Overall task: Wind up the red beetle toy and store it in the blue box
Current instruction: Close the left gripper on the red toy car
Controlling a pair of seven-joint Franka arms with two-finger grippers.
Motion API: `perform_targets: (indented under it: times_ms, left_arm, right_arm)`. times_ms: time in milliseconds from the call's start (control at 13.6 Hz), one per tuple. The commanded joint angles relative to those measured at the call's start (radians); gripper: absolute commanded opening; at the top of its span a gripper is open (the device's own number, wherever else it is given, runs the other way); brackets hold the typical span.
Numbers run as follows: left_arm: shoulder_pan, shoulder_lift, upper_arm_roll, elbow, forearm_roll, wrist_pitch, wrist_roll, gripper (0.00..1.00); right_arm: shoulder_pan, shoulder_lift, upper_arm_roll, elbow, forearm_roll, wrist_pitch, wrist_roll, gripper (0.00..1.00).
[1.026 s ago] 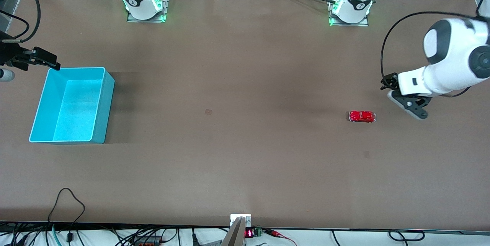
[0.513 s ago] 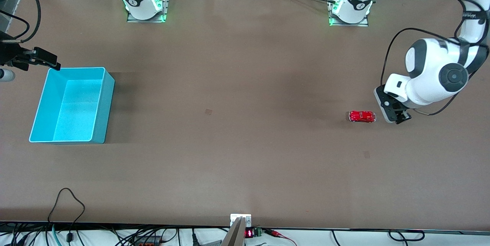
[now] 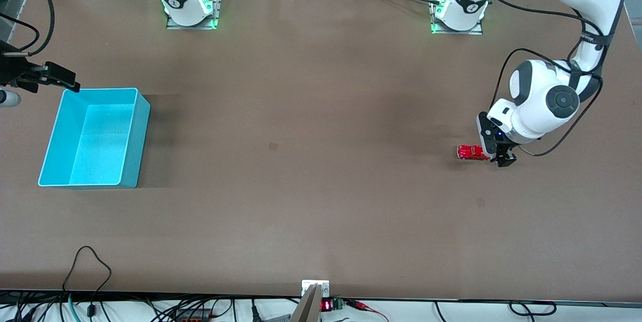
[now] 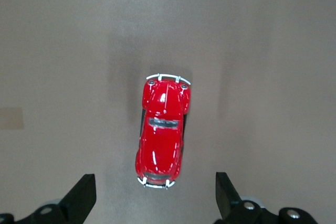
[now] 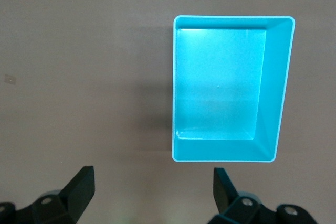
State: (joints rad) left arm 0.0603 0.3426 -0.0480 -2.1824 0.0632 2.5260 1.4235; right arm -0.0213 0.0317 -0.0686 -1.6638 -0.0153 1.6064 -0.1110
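The red beetle toy (image 3: 470, 152) lies on the table toward the left arm's end; in the left wrist view it (image 4: 163, 137) shows from above, with silvery bumpers at both ends. My left gripper (image 3: 496, 150) is open and empty, low over the table at the toy's end, not touching it; its fingers (image 4: 81, 198) stand wide apart. The blue box (image 3: 136, 146) stands open and empty toward the right arm's end and shows in the right wrist view (image 5: 273, 87). My right gripper (image 3: 56, 77) waits open and empty, over the table just off the box's corner.
Bare brown table between toy and box. The arms' bases (image 3: 189, 8) stand along the table's edge farthest from the front camera. Cables (image 3: 88, 262) hang at the edge nearest the front camera.
My left arm has swung in and down from the table's end, bringing its gripper to the toy's end. The toy, the box and the right arm have not moved.
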Motion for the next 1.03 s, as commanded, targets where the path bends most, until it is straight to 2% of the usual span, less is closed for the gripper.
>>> perform_targets:
  times_ms: [0,293,586,953]
  left_arm:
    - [0.007,0.016,-0.007,-0.01,0.017,0.054,0.02,1.0]
    - [0.006,0.055,-0.007,-0.043,0.017,0.123,0.018,1.0]
    - [0.006,0.058,-0.007,-0.062,0.017,0.131,0.02,1.0]
    - [0.0,0.059,-0.009,-0.063,0.017,0.151,0.021,0.92]
  right_arm:
    - [-0.006,-0.009,0.012,-0.005,0.0,-0.002,-0.003,1.0]
    - [-0.006,-0.009,0.013,-0.005,0.0,-0.003,-0.003,1.0]
    - [-0.006,-0.009,0.013,-0.005,0.0,-0.002,-0.003,1.0]
    - [-0.006,-0.009,0.013,-0.005,0.0,-0.003,-0.001,1.0]
